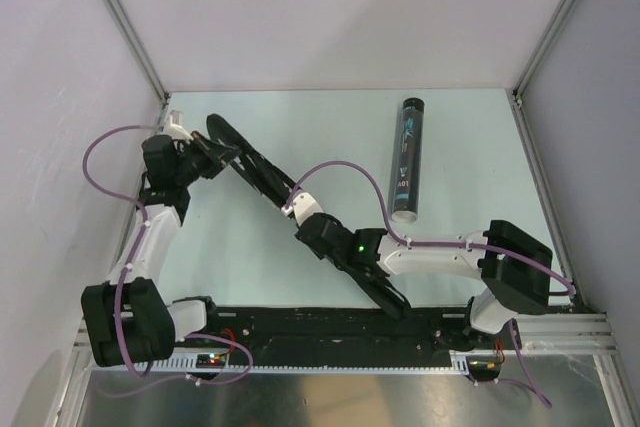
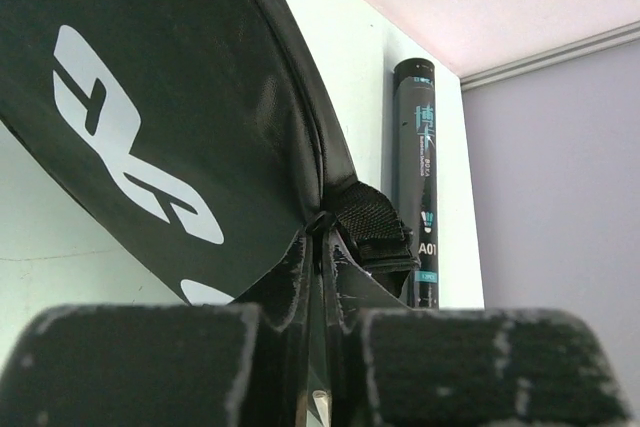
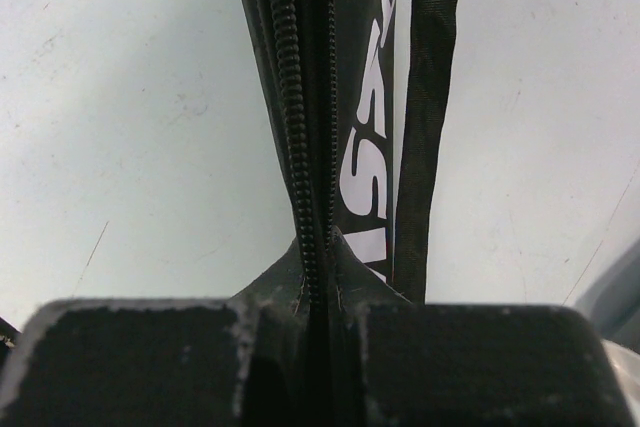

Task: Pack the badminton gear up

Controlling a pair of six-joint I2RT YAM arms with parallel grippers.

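Observation:
The black racket bag [image 1: 258,175] with white lettering lies slantwise from the far left corner towards the near middle of the table. My left gripper [image 1: 212,152] is shut on its far end. In the left wrist view the gripper [image 2: 322,239] pinches the bag's [image 2: 150,97] edge beside a webbing strap loop [image 2: 375,227]. My right gripper [image 1: 298,215] is shut on the bag's middle. The right wrist view shows this gripper [image 3: 320,247] clamped on the zipper edge [image 3: 290,97], with the strap [image 3: 428,97] alongside. The long black tube [image 1: 407,159] lies alone at the far right.
White enclosure walls stand close on the left, back and right [image 1: 590,147]. A black rail [image 1: 330,332] runs along the near edge by the arm bases. Purple cables [image 1: 100,162] loop off both arms.

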